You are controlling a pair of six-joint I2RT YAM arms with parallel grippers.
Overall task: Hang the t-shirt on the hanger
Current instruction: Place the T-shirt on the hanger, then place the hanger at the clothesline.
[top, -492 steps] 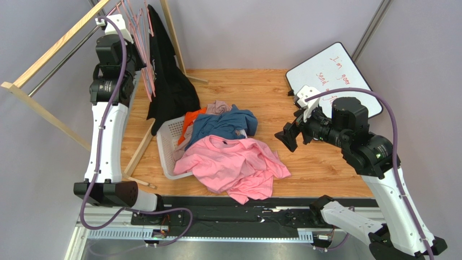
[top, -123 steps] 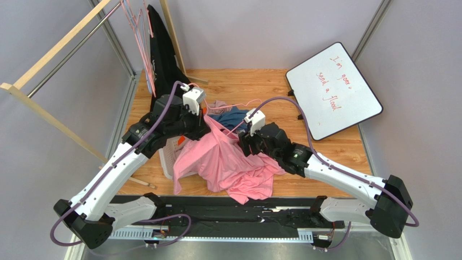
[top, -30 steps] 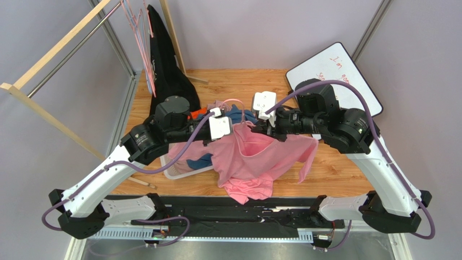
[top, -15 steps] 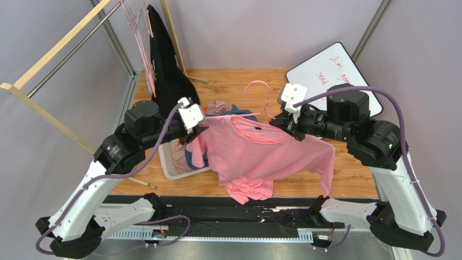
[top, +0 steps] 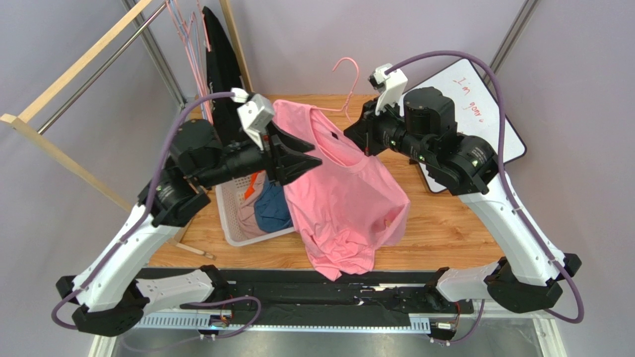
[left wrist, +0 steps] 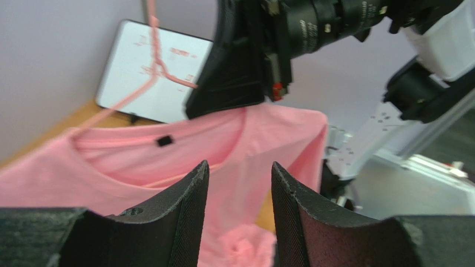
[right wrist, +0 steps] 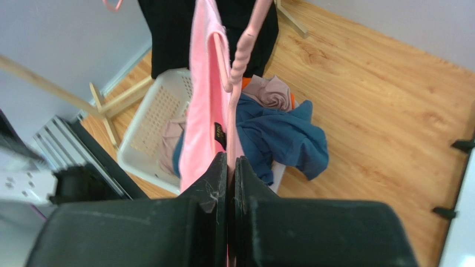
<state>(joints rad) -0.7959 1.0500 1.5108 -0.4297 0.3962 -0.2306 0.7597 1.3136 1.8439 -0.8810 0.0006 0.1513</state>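
Both arms stand high over the surface (top: 455, 223) and reach toward each other. Our right arm (top: 514, 216) bends up at the elbow and points its right fingers (right wrist: 225, 167) leftward. They are pressed together on the wire of the hanger (top: 347, 83), whose hook stands up above them. The t-shirt (top: 350, 193) hangs from the hanger, collar up by the right fingers, hem bunched on the surface. Our left arm (top: 138, 223) reaches rightward. Its left fingers (top: 302, 162) are spread apart and grip nothing, just beside the shirt's shoulder; we cannot tell whether they touch it. Below, a white basket (top: 237, 223) holds a blue garment (top: 272, 208).
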